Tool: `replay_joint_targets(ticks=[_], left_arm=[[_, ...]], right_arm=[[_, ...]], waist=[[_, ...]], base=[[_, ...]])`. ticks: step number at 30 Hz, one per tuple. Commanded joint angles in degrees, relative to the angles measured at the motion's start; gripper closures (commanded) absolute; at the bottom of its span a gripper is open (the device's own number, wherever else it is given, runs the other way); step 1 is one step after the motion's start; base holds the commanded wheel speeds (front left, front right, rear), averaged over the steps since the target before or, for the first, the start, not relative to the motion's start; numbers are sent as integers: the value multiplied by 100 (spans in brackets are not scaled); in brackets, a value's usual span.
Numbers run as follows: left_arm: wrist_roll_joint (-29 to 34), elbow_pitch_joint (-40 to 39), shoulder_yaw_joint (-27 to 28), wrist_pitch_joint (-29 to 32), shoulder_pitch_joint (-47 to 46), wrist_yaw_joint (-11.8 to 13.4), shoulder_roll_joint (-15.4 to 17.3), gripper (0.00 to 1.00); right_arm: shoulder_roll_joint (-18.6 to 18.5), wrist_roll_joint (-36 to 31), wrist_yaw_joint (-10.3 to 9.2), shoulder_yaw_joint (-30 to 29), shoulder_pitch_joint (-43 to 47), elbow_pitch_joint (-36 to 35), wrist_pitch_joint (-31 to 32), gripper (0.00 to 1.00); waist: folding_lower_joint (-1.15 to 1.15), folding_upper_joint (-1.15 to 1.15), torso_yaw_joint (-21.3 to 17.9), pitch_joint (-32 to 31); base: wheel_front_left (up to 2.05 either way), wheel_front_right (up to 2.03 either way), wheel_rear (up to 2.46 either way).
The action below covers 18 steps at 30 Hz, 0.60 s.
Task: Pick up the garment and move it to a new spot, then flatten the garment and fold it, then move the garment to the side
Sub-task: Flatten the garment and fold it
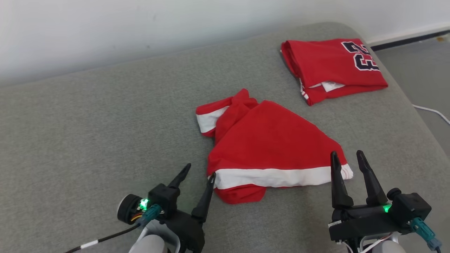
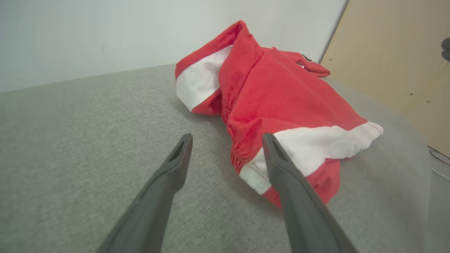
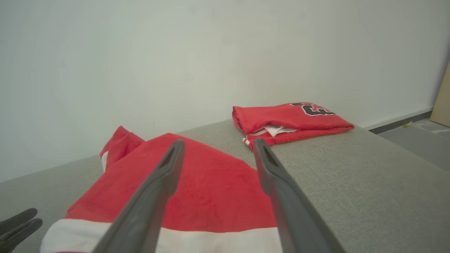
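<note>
The garment point(image 1: 267, 147) is a crumpled red piece with white bands, lying in the middle of the grey cushioned surface point(image 1: 88, 140). My left gripper point(image 1: 200, 171) is open at its near left corner, the right fingertip close to the white band's end. In the left wrist view the garment point(image 2: 281, 95) spreads ahead and to the right of the open left gripper point(image 2: 226, 137). My right gripper point(image 1: 347, 154) is open at the band's right end. Seen from the right wrist, the garment point(image 3: 211, 196) lies under and ahead of that gripper point(image 3: 218, 142). Nothing is held.
A folded red jersey point(image 1: 330, 68) with dark numerals lies at the far right corner, also in the right wrist view point(image 3: 291, 117). A white wall backs the surface. Its right edge drops to grey floor point(image 1: 422, 70) with a white cable point(image 1: 432, 110). A tan board point(image 2: 393, 52) stands beyond.
</note>
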Motion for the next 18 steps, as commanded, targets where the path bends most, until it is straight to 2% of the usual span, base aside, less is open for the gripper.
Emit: replay_joint_targets(ticks=[1, 12, 13, 14, 15, 16, 18], left_arm=[[-114, 127, -133, -15, -131, 14, 10, 0], [-480, 1062, -829, 19, -506, 12, -88, 0], [-519, 1132, -875, 15, -541, 13, -103, 22], [-554, 1195, -912, 10, -574, 13, -116, 60], [-589, 1262, -968, 5, -603, 13, -138, 93], [-620, 1315, -1022, 2, -622, 13, -159, 100], [-684, 1391, -1082, -1, -683, 13, -178, 100]], right_arm=[[48, 48, -15, 0, -42, -4, -26, 0], [77, 9, -15, -37, -56, 10, -27, 0], [71, 10, -15, -46, -55, 10, -26, 0], [63, 13, -15, -53, -54, 9, -27, 0], [57, 15, -15, -60, -56, 6, -26, 0], [57, 6, -15, -68, -58, 4, -27, 0], [71, -39, -15, -82, -48, -17, -26, 0]], waist=[[-1, -1, -189, 110], [-1, -1, -348, 135], [-1, -1, -348, 135], [-1, -1, -344, 136], [-1, -1, -338, 139], [-1, -1, -329, 140], [-1, -1, -291, 140]], base=[[0, 0, 0], [0, 0, 0], [0, 0, 0], [0, 0, 0], [0, 0, 0], [0, 0, 0], [0, 0, 0]])
